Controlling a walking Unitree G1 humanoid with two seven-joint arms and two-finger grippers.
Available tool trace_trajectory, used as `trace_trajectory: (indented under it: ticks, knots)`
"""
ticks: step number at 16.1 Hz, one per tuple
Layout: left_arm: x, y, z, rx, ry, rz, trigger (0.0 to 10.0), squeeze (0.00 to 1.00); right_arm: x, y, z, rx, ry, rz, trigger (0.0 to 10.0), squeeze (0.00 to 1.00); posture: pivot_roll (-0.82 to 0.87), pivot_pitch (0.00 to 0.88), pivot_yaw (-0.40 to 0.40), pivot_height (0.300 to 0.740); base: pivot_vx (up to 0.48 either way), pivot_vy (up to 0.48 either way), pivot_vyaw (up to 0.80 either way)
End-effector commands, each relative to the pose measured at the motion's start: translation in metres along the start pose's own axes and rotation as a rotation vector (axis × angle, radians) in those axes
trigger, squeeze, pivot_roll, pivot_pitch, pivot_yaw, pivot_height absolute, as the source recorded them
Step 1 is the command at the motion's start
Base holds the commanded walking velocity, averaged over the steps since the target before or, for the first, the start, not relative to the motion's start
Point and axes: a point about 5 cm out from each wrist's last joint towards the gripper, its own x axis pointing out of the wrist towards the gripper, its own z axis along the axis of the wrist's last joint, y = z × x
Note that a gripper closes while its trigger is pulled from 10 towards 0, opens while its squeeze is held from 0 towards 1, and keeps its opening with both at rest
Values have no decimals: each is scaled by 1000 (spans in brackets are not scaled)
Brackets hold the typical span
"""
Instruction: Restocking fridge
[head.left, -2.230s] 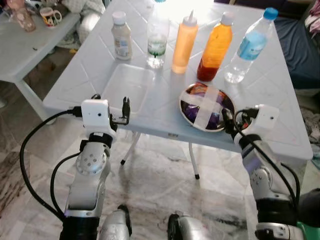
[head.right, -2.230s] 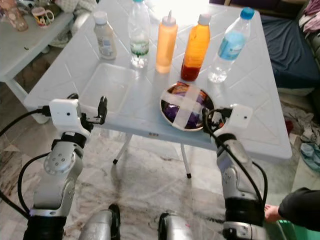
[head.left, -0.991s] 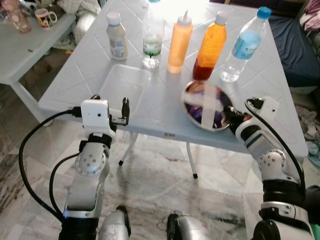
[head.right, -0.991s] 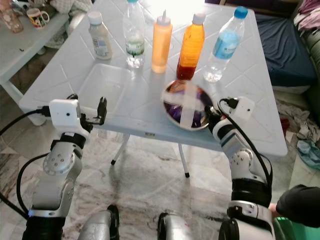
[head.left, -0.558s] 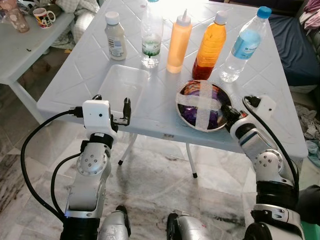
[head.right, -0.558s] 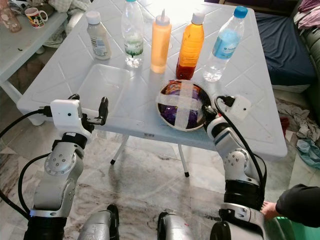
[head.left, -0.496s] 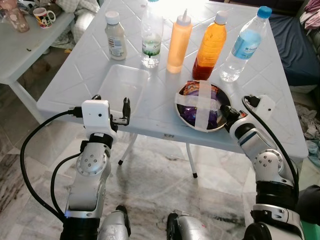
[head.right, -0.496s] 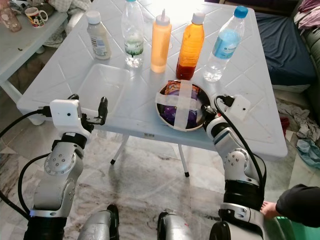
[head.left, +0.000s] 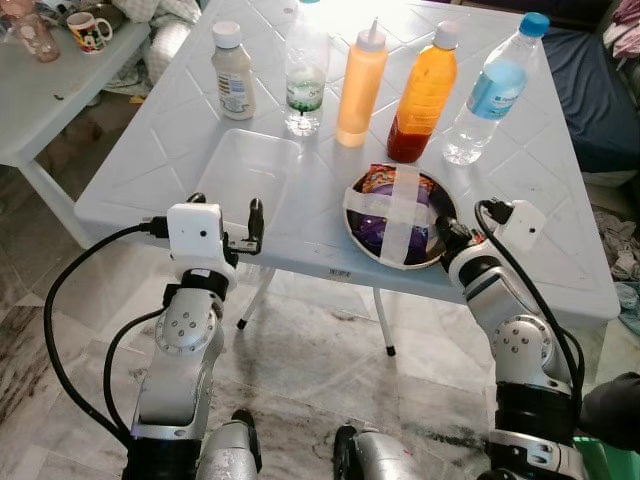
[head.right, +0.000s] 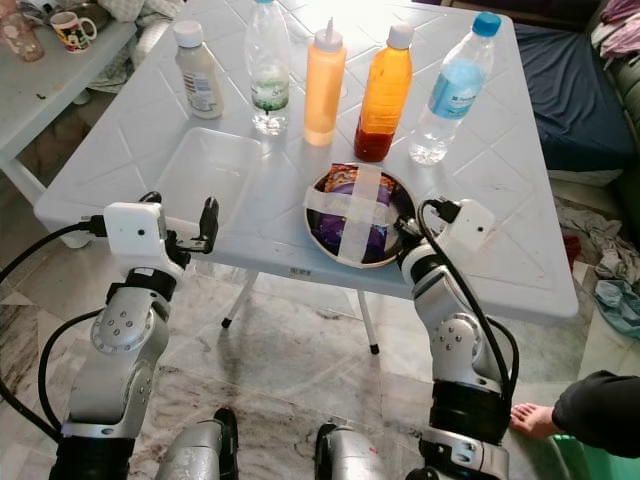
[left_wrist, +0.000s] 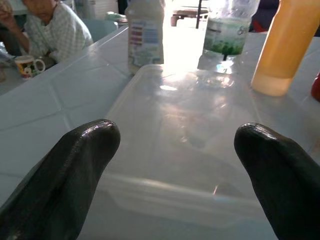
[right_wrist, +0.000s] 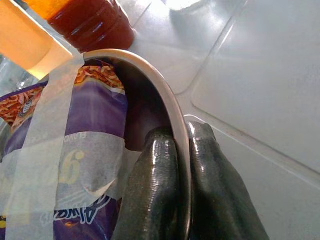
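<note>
**Pinching the bowl's right rim**

We are clamping the right gripper (right_wrist: 182, 150) onto the near-right rim of the taped bowl (head.left: 398, 216), one finger inside and one outside. The bowl is sitting near the worktop's (head.left: 520, 210) near edge, with the bottles (head.left: 428, 92) lined up beyond it. Since the bowl is lying left of our wrist, we judge any lift will be hanging it sideways. Our left gripper (head.left: 254, 222) is hovering wide open and empty before the clear container (left_wrist: 190, 145).
</note>
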Motion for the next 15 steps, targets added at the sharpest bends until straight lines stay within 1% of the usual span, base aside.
trace_trajectory:
  ticks: [1, 2, 4, 5, 6, 7, 9, 10, 11, 12, 13, 14, 15]
  knots:
    - [-3, -2, 2, 7, -14, -2, 10000, 0, -5, -28, -17, -119, 44, -169, 10000, 0, 111, 201, -57, 740, 0, 0, 0]
    - [-3, -1, 1, 13, -15, -3, 10000, 0, -8, -30, -13, -102, 0, -178, 0, 0, 108, 197, -46, 740, 0, 0, 0]
    - [-4, -1, 1, 14, -12, -5, 10000, 0, -8, -31, -15, -109, 15, -194, 0, 0, 107, 193, -42, 740, 0, 0, 0]
    - [-1, -1, 2, 23, -15, -21, 10000, 0, -8, -39, -19, -91, 60, -250, 10000, 0, 105, 190, -26, 740, 0, 0, 0]
    - [2, 0, 5, 32, -27, -25, 10000, 0, -9, -42, -20, -92, 62, -275, 10000, 0, 108, 188, -27, 740, 0, 0, 0]
    - [5, 3, 10, 45, -48, -18, 10000, 0, -13, -42, -19, -98, 25, -280, 10000, 0, 113, 191, -23, 740, 0, 0, 0]
    - [7, 11, 13, 57, -54, 14, 10000, 0, -20, -41, -21, -112, -2, -288, 10000, 0, 112, 197, -18, 740, 0, 0, 0]
    - [6, 14, 10, 63, -44, 29, 10000, 0, -22, -41, -24, -112, -6, -296, 10000, 0, 109, 195, -19, 740, 0, 0, 0]
    - [3, 11, 2, 91, -13, 39, 10000, 0, -24, -43, -28, -140, -20, -331, 10000, 0, 105, 194, -23, 740, 0, 0, 0]
    - [2, 10, -1, 100, 4, 51, 10000, 0, -26, -43, -28, -132, -32, -315, 10000, 0, 104, 191, -30, 740, 0, 0, 0]
    - [1, 10, -4, 102, 21, 67, 10000, 0, -27, -42, -29, -119, -43, -300, 10000, 0, 100, 186, -38, 740, 0, 0, 0]
    - [1, 9, -6, 95, 28, 76, 10000, 0, -30, -45, -29, -130, -50, -315, 10000, 0, 89, 180, -44, 740, 0, 0, 0]
    - [-1, 10, -10, 86, 40, 87, 10000, 0, -35, -46, -29, -161, -68, -306, 10000, 0, 77, 173, -54, 740, 0, 0, 0]
